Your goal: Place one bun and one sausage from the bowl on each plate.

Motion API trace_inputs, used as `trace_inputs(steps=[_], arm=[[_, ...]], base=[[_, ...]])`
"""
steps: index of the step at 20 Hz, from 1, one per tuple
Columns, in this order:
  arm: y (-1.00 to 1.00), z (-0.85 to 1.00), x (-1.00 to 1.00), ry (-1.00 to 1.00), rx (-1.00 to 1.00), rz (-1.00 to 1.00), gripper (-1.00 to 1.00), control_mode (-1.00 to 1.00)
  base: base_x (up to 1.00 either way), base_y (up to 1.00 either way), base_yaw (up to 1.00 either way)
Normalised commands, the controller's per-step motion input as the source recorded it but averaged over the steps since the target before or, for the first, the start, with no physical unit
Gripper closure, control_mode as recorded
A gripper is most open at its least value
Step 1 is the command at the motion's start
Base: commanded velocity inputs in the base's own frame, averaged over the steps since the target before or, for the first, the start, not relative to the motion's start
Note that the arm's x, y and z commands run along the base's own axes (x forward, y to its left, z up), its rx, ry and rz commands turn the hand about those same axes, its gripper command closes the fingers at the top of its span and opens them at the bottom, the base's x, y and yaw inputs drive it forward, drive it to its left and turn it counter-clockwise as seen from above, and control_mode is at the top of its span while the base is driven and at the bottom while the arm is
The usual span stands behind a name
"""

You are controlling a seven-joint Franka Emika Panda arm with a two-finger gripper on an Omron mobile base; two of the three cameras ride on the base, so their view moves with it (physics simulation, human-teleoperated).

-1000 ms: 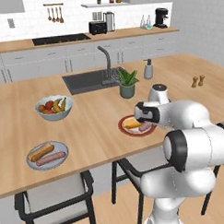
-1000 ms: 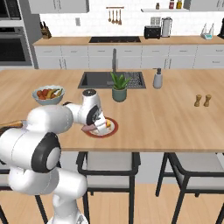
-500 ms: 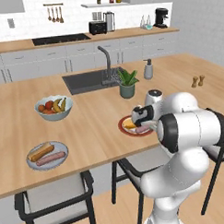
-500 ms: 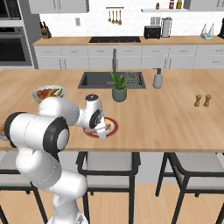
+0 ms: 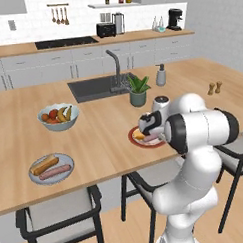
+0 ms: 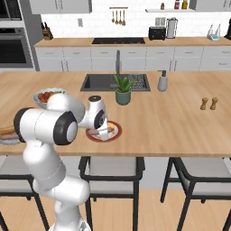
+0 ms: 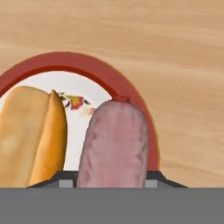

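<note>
pincer [image 7: 111, 183] clamped on pink cylindrical sausage [image 7: 114, 144], lowered beside golden bun [image 7: 33, 135] on white red-brown-rimmed plate [image 7: 105, 76], apparently for release.

Bare tabletop [image 5: 102, 139] lay open between the red-rimmed plate [image 5: 135, 140] and the grey plate [image 5: 65, 158], and to the right toward the shakers [image 6: 208, 103]. Behind the red-rimmed plate, a potted plant [image 5: 138, 90] and the sink faucet [image 5: 114, 68] stood as obstacles; a fruit bowl [image 5: 58, 118] sat left.
</note>
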Motion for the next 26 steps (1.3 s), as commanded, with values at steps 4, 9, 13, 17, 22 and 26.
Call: trace_inputs(steps=[4,9,13,17,22,26], arm=[[0.05,-0.24,0.19,0.02,0.0,-0.02,-1.0,-1.0],[0.01,-0.02,0.33,0.0,0.02,-0.05,-1.0,-1.0],[0.0,0.0,0.14,0.0,0.05,-0.04,-1.0,-1.0],[-0.04,0.51,-0.3,-0.28,0.13,-0.03,-1.0,-1.0],[-0.05,0.92,-0.63,-0.45,0.12,-0.03,-1.0,-1.0],[-0.03,1.0,-0.85,-0.54,0.09,-0.08,-1.0,-1.0]], base=[[0.0,0.0,0.0],[0.0,0.0,0.0],[0.0,0.0,0.0],[0.0,0.0,0.0],[0.0,0.0,0.0],[0.0,0.0,0.0]])
